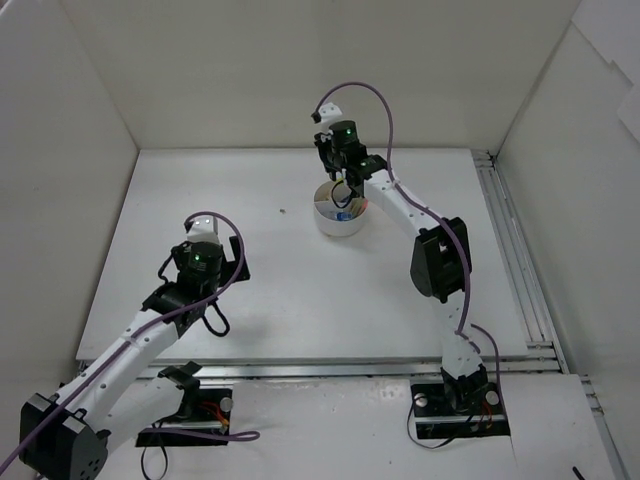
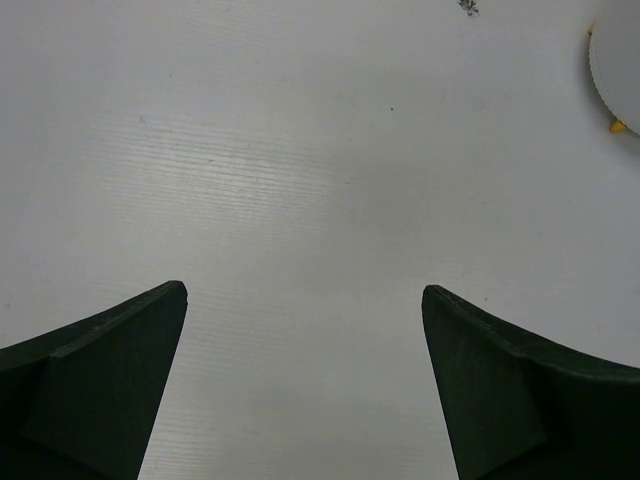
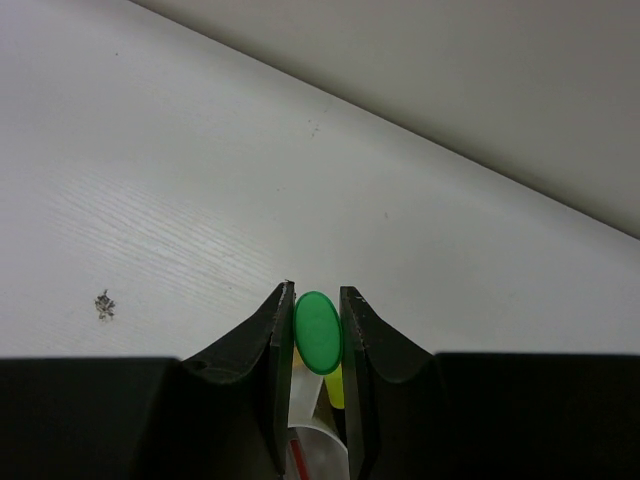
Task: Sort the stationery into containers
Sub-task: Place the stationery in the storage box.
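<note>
One green-capped highlighter (image 3: pixel 318 335) hangs cap-up, clamped in your right gripper (image 3: pixel 318 290), over the round white plastic tub (image 1: pixel 335 228); your left gripper (image 2: pixel 305 290) gapes, well apart.

Overhead view, close wrist views, tub (image 1: pixel 335 226) shared

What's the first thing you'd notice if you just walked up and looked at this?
A bright green-capped highlighter, pinched between the right arm's black fingers, right above the round white tub at the far middle of the table. Next, the left arm's fingers, spread wide with only bare white table between them.
</note>
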Controlling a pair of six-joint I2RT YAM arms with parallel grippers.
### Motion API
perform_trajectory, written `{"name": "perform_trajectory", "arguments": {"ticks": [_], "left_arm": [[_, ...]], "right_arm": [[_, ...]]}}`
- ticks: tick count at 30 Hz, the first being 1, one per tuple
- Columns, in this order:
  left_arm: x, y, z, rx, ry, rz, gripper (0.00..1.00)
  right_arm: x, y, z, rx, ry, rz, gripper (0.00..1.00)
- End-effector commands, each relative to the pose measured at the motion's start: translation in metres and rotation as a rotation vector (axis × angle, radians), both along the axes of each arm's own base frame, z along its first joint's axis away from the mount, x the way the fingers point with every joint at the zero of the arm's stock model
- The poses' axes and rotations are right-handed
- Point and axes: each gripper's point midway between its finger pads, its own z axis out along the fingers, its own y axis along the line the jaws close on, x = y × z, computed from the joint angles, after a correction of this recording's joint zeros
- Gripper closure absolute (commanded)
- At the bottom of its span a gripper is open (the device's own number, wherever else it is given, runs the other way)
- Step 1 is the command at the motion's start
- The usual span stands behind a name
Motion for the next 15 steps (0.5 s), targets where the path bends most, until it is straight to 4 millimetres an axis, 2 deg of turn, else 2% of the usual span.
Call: {"name": "perform_trajectory", "arguments": {"ticks": [1,3,6,9,12,13,15], "left_arm": [[0.012,-0.006,0.012,-0.024,-0.044,-0.019,0.00],[0.012,-0.007,0.012,-0.022,-0.042,-0.029,0.00],[0.014,-0.008,0.012,-0.022,-0.041,-0.034,0.00],[0.014,-0.011,0.011,-0.023,-0.036,-0.050,0.00],[0.016,-0.011,0.011,-0.026,-0.038,-0.052,0.00],[0.016,-0.011,0.011,-0.028,-0.038,-0.055,0.00],[0.016,-0.013,0.011,-0.028,-0.038,-0.066,0.00]], "right_arm": [[0.007,-0.003,0.016,-0.008,-0.045,-0.015,1.00],[0.004,-0.006,0.011,-0.025,-0.025,-0.021,1.00],[0.002,-0.010,0.020,-0.030,-0.039,-0.031,1.00],[0.001,-0.012,0.036,-0.022,-0.065,-0.037,1.00],[-0.002,-0.012,0.059,-0.001,-0.101,-0.038,1.00],[-0.004,-0.014,0.073,0.011,-0.120,-0.041,1.00],[-0.007,-0.015,0.085,0.029,-0.135,-0.042,1.00]]}}
